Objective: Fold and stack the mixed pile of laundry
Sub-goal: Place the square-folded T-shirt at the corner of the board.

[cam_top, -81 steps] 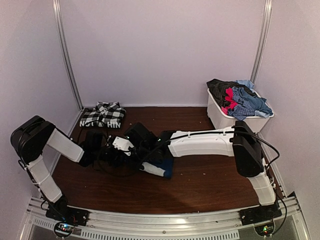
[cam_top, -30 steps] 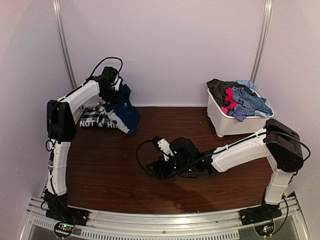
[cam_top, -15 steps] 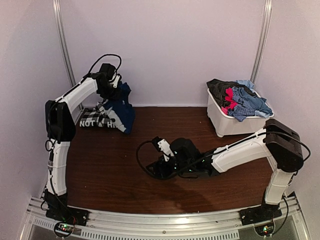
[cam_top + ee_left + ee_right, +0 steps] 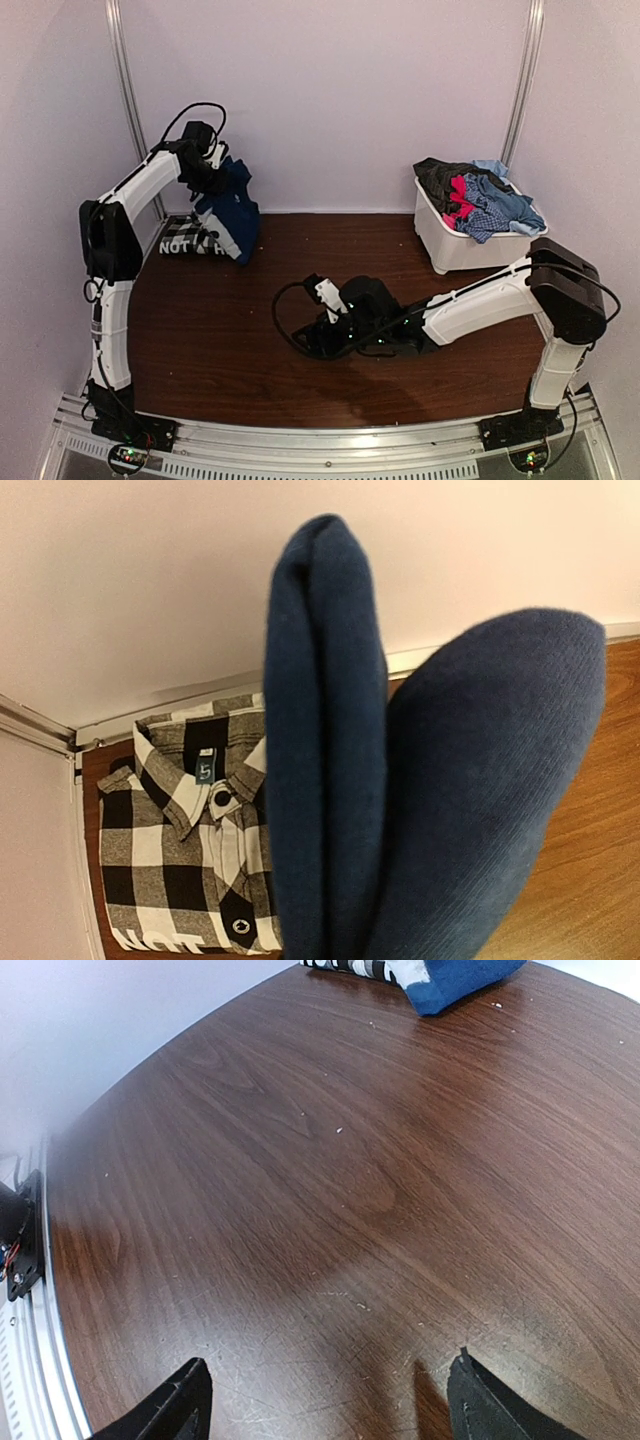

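My left gripper (image 4: 214,171) is clamped on the folded navy piece (image 4: 230,212), which hangs just above the checked shirt (image 4: 183,243) lying folded at the desk's (image 4: 220,340) far left corner. My right gripper (image 4: 303,343) sits low over the desk, jaws wide and empty. I judge one garment stacked and one about to join it. The rest of the pile (image 4: 478,195) lies unfolded in the white bin (image 4: 450,250).

Blue piece in the air, one shirt folded, the rest in a heap.
The long navy blue piece (image 4: 232,212) hangs doubled over from the left pincer (image 4: 213,168), just above the checked shirt (image 4: 183,241). That black-and-white shirt lies flat and folded on the surface (image 4: 250,370) in the far left corner, white letters showing. The laundry pile (image 4: 476,196), red, light blue plaid and dark grey, sits heaped in the white bin (image 4: 450,250).
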Controlling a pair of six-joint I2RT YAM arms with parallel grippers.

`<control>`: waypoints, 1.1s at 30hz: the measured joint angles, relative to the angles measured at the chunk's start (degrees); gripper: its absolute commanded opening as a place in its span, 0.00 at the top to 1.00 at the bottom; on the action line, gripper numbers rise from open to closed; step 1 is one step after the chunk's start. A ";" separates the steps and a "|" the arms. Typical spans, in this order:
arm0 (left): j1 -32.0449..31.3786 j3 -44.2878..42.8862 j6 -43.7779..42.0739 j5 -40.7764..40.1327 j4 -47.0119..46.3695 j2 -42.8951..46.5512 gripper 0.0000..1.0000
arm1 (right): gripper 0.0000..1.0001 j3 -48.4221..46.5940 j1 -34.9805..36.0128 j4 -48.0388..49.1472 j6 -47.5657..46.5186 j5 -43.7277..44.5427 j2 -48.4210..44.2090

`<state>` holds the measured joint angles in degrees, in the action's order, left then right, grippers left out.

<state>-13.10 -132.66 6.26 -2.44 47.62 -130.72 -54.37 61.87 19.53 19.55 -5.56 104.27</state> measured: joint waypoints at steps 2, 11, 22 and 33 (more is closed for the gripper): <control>0.68 0.00 0.02 0.90 0.00 0.00 1.00 | 0.19 -0.09 0.00 0.00 0.00 -0.02 0.13; 4.31 0.20 0.61 5.90 -2.40 0.00 1.00 | 0.19 -1.29 0.00 -0.44 -0.02 -0.07 1.14; 10.51 7.89 1.60 7.08 -11.13 -1.57 1.00 | 0.18 -1.99 0.00 -1.18 -0.02 -0.13 1.86; 14.25 8.07 4.46 3.34 -15.30 -9.11 0.95 | 0.18 -2.71 0.00 -3.43 -0.07 -0.20 2.43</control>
<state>1.15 -124.60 10.72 0.91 32.32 -139.83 -57.08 61.87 16.10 19.49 -5.76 106.69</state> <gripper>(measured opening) 0.044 0.820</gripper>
